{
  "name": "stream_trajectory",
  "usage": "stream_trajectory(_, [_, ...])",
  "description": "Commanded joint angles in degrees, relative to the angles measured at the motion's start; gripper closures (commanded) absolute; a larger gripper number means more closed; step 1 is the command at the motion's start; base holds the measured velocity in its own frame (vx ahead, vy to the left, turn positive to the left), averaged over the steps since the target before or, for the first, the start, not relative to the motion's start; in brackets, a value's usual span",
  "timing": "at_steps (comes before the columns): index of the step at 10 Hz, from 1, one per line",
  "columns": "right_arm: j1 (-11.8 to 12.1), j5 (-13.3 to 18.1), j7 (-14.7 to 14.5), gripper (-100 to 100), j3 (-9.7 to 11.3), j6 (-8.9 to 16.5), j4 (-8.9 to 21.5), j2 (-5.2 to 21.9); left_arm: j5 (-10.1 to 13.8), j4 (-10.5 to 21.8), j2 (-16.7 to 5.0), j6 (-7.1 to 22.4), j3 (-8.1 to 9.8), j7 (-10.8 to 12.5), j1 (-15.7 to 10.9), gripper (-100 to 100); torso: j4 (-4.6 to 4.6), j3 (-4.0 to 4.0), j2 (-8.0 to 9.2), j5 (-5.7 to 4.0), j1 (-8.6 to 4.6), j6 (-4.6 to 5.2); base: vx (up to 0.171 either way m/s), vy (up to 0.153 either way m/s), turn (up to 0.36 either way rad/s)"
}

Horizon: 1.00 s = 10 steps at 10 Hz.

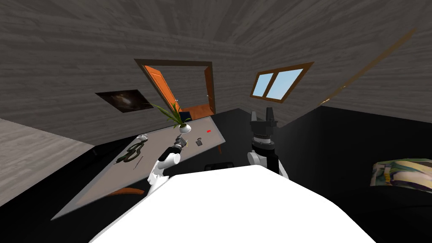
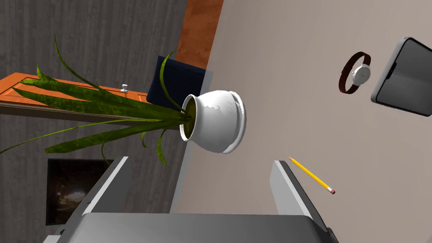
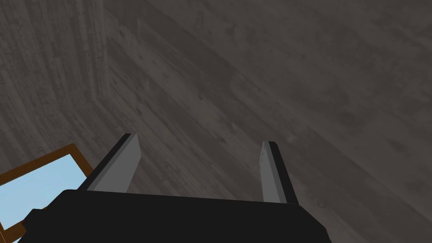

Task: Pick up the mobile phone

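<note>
Hovering above the flat, light grey desk (image 2: 337, 139), the left gripper (image 2: 200, 185) has its two blade fingers spread apart with nothing between them. It faces a round white pot (image 2: 215, 121) holding a plant with long green leaves (image 2: 97, 103), which stands near the desk's edge. The flat, grey-edged mobile phone (image 2: 403, 80) with a dark screen lies on the desk, off to one side of the left gripper and outside its fingers. Just beside the phone lies a wristwatch (image 2: 356, 76) with a brown strap and a white face, and a yellow pencil (image 2: 312, 175) lies close to one finger. The right gripper (image 3: 196, 168) is raised beside the desk, its fingers apart and empty.
</note>
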<state>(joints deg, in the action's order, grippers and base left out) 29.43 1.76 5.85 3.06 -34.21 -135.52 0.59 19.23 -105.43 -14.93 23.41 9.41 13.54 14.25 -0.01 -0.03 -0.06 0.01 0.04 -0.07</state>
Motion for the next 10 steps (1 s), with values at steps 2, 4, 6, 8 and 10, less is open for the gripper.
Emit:
stream_trajectory(2, [0.0,0.0,0.0,0,0.0,0.0,0.0,0.0,0.9,2.0,-0.6,3.9,0.91,0.3,-1.0,-100,0.0,0.0,0.0,0.0,0.0,0.05,0.004,0.017,-0.165])
stream_trajectory(4, [0.0,0.0,0.0,0,0.0,0.0,0.0,0.0,1.8,4.3,-1.2,7.1,1.71,0.6,-2.2,-100,0.0,-0.01,-0.01,0.01,0.06,0.04,0.004,0.029,-0.156])
stream_trajectory(6, [0.0,0.0,0.0,0,0.0,0.0,0.0,0.0,2.6,6.7,-1.7,10.3,2.52,0.8,-3.4,-100,0.0,-0.01,-0.02,0.01,0.05,0.05,0.004,0.022,-0.18])
stream_trajectory(8, [0.0,0.0,0.0,0,0.0,0.0,0.0,0.0,3.5,9.2,-2.3,13.5,3.31,1.0,-4.6,-100,0.0,0.0,0.0,0.01,0.03,0.04,-0.002,0.022,-0.161])
stream_trajectory(10, [0.0,0.0,0.0,0,0.0,0.0,0.0,0.0,4.3,11.6,-2.8,16.5,4.1,1.3,-5.8,-100,0.0,0.0,-0.01,0.01,0.04,0.04,0.001,0.025,-0.159])
